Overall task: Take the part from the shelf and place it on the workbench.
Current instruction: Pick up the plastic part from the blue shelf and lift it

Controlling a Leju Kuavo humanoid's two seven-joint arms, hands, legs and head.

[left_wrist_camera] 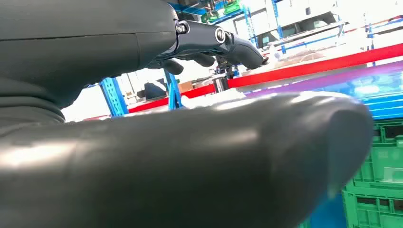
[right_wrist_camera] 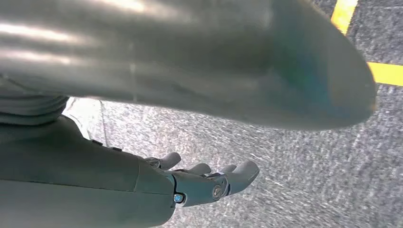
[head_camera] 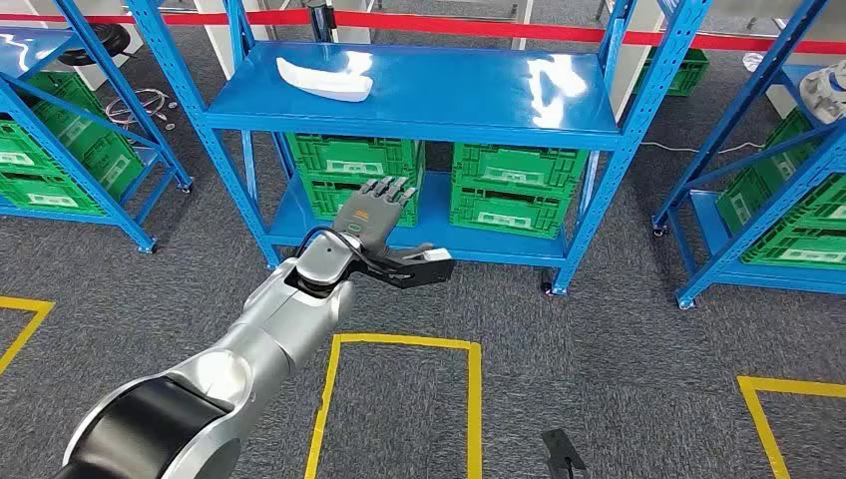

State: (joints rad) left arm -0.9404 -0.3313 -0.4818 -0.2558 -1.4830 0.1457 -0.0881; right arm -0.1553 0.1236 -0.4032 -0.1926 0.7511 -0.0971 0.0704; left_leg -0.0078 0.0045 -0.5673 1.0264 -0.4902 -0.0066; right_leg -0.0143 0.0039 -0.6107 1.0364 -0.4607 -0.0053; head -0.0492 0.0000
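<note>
The white curved plastic part (head_camera: 324,78) lies on the top board of the blue steel shelf (head_camera: 449,110), well apart from the raised left hand (head_camera: 377,212), whose fingers are spread and empty. The right hand (right_wrist_camera: 204,183), loosely uncurled, holds nothing. The left hand should be lifted above the board's edge before the part is approached.

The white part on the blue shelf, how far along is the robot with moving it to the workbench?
Nothing looks done yet: the white part lies on the top board of the blue shelf, untouched. In hand is the reach: the left hand is raised toward the shelf, fingers spread and empty, below the top board. The right hand hangs over the floor, holding nothing. Grasping, lifting and carrying the part to the workbench are all left.
</note>
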